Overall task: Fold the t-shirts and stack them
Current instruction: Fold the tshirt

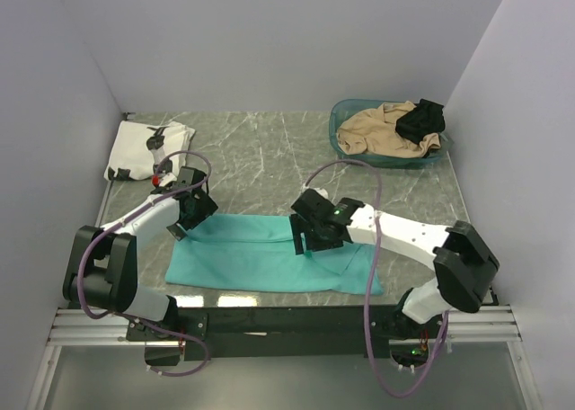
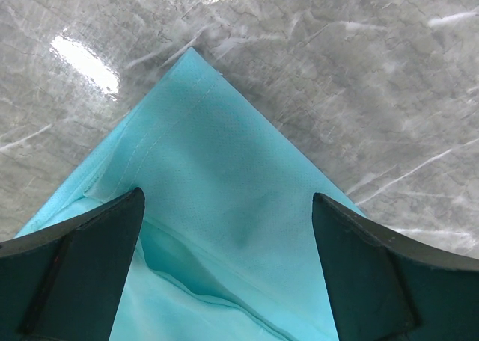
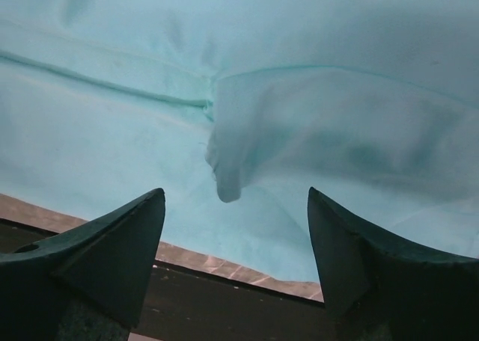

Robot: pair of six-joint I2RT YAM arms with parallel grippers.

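Observation:
The teal t-shirt lies folded into a long strip near the table's front edge. My left gripper hovers over its left upper corner, open, with the cloth's corner below and between the fingers. My right gripper is above the strip's middle, open, nothing between its fingers; a small raised pucker of teal cloth shows just beyond them. The white t-shirt with black figures lies folded at the back left corner.
A teal basket at the back right holds a tan garment and a small black garment. The table's front edge and black rail run along the near side of the teal strip. Walls close in left, back and right.

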